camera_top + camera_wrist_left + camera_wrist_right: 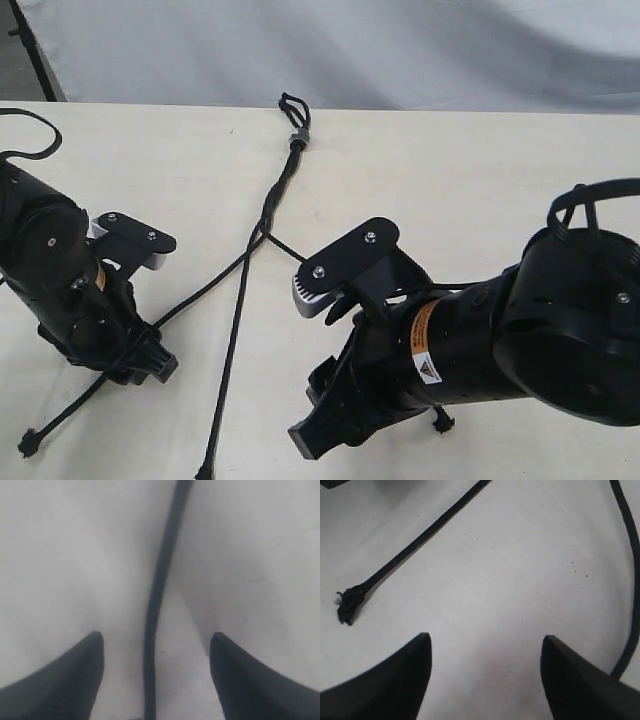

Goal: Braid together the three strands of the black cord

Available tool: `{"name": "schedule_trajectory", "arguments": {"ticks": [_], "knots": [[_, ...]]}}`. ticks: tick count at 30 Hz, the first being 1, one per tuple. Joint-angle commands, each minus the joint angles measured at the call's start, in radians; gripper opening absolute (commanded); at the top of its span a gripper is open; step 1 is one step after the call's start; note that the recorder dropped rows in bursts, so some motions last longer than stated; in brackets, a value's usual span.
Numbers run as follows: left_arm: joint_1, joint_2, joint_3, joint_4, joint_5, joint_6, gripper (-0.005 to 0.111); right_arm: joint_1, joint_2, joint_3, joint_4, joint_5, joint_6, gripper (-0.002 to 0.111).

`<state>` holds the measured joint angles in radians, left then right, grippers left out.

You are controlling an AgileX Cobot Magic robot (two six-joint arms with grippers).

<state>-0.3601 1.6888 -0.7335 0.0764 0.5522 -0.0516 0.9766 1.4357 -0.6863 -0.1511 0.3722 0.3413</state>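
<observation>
Exterior: black cord (283, 178) lies on the bench (470, 170), loop toward the far edge; lower down the three strands (233, 335) splay toward both arms.
Left wrist: left gripper (156, 637) jaws wide, one strand between them, unclamped.
Right wrist: right gripper (486, 637) jaws wide, empty; knotted strand end (349, 604) nearby.

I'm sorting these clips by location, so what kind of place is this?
Most likely a robotics lab or test bench. A bare pale table stands before a plain grey cloth backdrop, and the left arm and the right arm reach over a black cord lying on it.
</observation>
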Motion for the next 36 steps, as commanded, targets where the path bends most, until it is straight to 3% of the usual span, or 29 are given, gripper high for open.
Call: {"name": "schedule_trajectory", "arguments": {"ticks": [1, 5, 8, 11, 13, 21, 32, 34, 36], "knots": [[0.005, -0.138, 0.005, -0.006, -0.001, -0.003, 0.056, -0.006, -0.007, -0.038, 0.024, 0.004, 0.002, 0.061], [0.081, -0.268, 0.005, 0.036, -0.020, -0.107, 0.056, -0.006, 0.045, -0.102, 0.135, 0.026, -0.070, 0.061], [0.186, -0.323, 0.005, 0.074, -0.039, -0.189, 0.056, 0.016, 0.123, -0.165, 0.247, 0.056, -0.202, 0.061], [0.280, -0.332, 0.007, 0.073, -0.043, -0.191, 0.056, 0.067, 0.231, -0.244, 0.292, 0.091, -0.266, 0.061], [0.308, -0.328, 0.024, 0.068, -0.070, -0.191, 0.056, 0.094, 0.296, -0.312, 0.287, 0.134, -0.281, 0.061], [0.313, -0.328, 0.074, 0.068, -0.136, -0.191, 0.056, 0.132, 0.501, -0.528, 0.275, 0.295, -0.282, 0.061], [0.313, -0.328, 0.074, 0.068, -0.136, -0.191, 0.056, 0.132, 0.625, -0.627, 0.189, 0.396, -0.221, 0.061], [0.313, -0.328, 0.074, 0.068, -0.139, -0.189, 0.056, 0.132, 0.630, -0.627, 0.186, 0.400, -0.222, 0.057], [0.313, -0.328, 0.074, 0.068, -0.139, -0.189, 0.056, 0.132, 0.630, -0.627, 0.186, 0.417, -0.238, 0.043]]}}
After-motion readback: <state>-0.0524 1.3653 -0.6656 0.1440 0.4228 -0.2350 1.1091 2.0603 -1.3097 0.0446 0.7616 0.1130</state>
